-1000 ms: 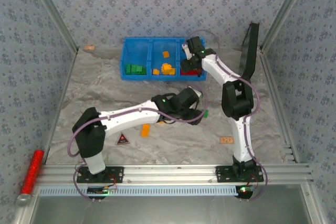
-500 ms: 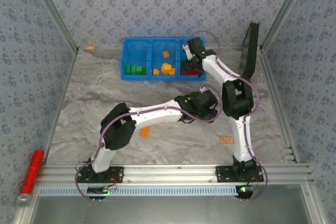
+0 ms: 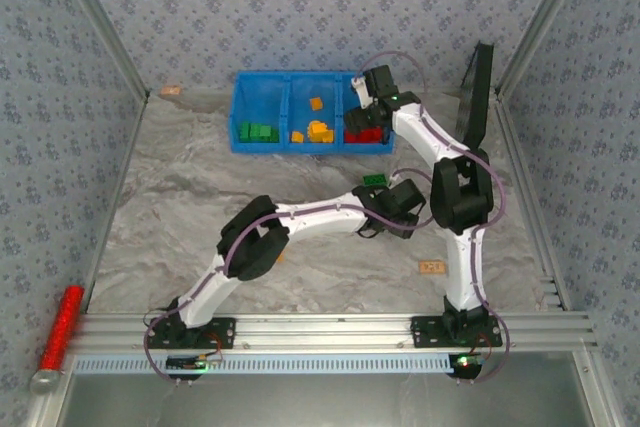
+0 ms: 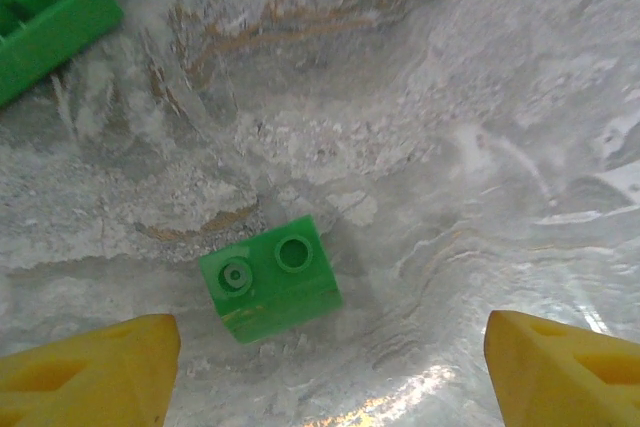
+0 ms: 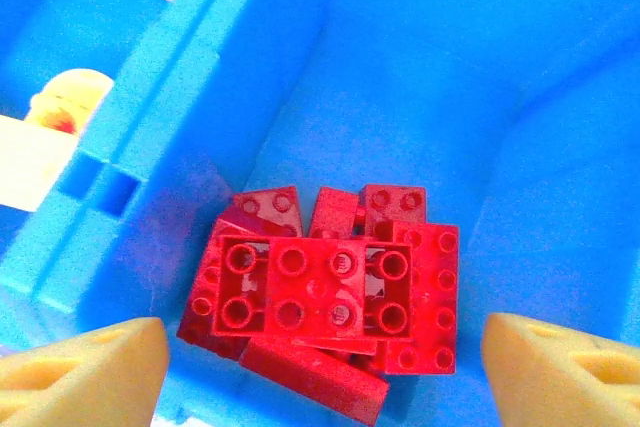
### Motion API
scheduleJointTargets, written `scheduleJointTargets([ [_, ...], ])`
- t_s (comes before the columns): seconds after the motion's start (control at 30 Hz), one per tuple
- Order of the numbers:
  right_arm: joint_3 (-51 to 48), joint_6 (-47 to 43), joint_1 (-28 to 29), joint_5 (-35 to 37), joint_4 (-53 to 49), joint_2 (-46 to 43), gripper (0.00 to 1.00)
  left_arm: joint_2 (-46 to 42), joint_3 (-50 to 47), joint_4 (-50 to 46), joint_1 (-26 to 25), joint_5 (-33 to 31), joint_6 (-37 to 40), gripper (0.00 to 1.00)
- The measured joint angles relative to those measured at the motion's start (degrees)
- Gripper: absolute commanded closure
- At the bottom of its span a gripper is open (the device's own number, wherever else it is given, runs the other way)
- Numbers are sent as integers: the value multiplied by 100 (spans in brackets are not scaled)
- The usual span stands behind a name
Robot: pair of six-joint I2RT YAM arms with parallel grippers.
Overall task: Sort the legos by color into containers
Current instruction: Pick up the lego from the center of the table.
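Left wrist view: left gripper (image 4: 330, 387) spread over a small green two-stud plastic brick (image 4: 268, 279) left of centre on the marbled worktop (image 4: 450, 147), likely the pick step; next lower, pinch, carry to the left compartment (image 3: 258, 107) of the blue plastic bin (image 3: 290, 75); right gripper (image 5: 325, 372) spread above its red bricks (image 5: 315, 292)

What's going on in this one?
Two arms are sorting legos by color into a blue bin. The right claw hangs open and empty over the bin's right compartment, above a pile of red bricks. The left claw is open above a small green brick lying on the table, not gripping it. Other green bricks sit in the left compartment, orange-yellow bricks in the middle.
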Motion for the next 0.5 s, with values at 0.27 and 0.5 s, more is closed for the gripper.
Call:
scheduleJointTargets([
  [0.27,-120,4,-7,-214,-2,-651,17,308,173,-98,39,7,-44,28],
  [0.5,-409,74,-4,-306,22,-1270,16,374,173,-90,157,26,-111,35],
])
